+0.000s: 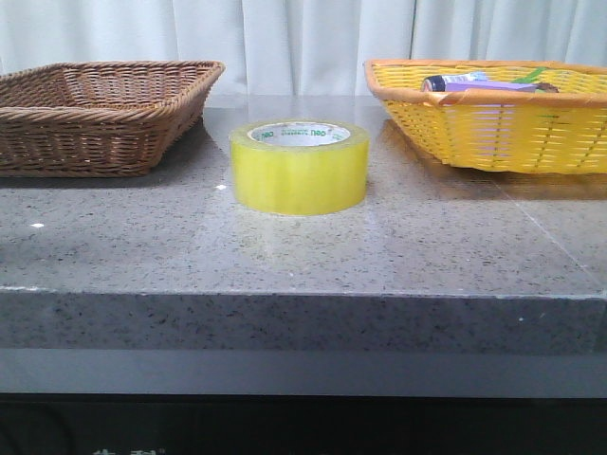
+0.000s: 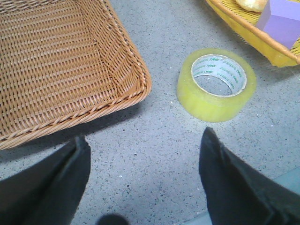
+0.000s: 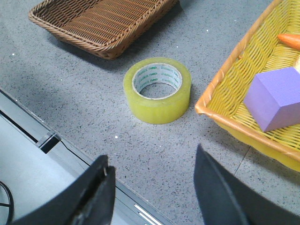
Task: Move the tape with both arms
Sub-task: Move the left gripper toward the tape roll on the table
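Nothing looks done yet: the tape (image 1: 299, 166) lies flat on the counter (image 1: 303, 256), ahead of the left gripper (image 2: 143, 159) and right gripper (image 3: 152, 183), both partly open, empty. Pickup and handover probably remain.

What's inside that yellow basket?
The yellow basket holds a purple block, an orange-tipped object and a pale rounded item. The front view also shows a dark cylinder; the basket walls hide the rest.

Probably a lab demo bench; speckled grey stone counter (image 1: 303, 256); white curtain (image 1: 303, 38) backdrop.
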You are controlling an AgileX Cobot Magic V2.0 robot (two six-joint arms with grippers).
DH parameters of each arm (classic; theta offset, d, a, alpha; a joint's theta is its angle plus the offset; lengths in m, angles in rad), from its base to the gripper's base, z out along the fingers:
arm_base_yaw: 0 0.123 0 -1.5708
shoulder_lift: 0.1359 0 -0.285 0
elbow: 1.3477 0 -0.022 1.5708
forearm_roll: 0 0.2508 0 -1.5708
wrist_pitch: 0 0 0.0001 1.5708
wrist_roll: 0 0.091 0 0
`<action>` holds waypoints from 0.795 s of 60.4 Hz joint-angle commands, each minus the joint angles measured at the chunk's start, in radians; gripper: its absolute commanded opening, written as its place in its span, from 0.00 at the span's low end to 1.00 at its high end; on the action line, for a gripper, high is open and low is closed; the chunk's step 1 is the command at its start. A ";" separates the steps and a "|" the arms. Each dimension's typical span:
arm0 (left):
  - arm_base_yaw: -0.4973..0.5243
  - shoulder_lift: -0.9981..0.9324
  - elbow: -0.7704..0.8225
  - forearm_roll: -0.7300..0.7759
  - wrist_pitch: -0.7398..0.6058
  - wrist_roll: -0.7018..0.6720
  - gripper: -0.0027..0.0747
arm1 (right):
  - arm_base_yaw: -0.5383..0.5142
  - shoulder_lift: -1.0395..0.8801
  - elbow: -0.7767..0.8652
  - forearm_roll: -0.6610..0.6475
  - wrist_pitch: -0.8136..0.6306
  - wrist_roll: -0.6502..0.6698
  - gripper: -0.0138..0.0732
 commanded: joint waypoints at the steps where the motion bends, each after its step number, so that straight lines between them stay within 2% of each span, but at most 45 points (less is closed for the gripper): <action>1: -0.007 -0.004 -0.035 -0.021 -0.073 -0.002 0.67 | -0.002 -0.005 -0.023 0.011 -0.075 0.001 0.63; 16: -0.007 -0.004 -0.035 -0.026 -0.105 0.012 0.67 | -0.002 -0.005 -0.023 0.011 -0.075 0.001 0.63; 23: -0.014 0.011 -0.064 -0.026 -0.091 0.120 0.67 | -0.002 -0.005 -0.023 0.011 -0.075 0.001 0.63; 33: -0.047 0.103 -0.199 -0.026 0.006 0.209 0.67 | -0.002 -0.005 -0.023 0.011 -0.075 0.001 0.63; 48: -0.147 0.294 -0.391 -0.026 0.136 0.430 0.67 | -0.002 -0.005 -0.023 0.011 -0.075 0.001 0.63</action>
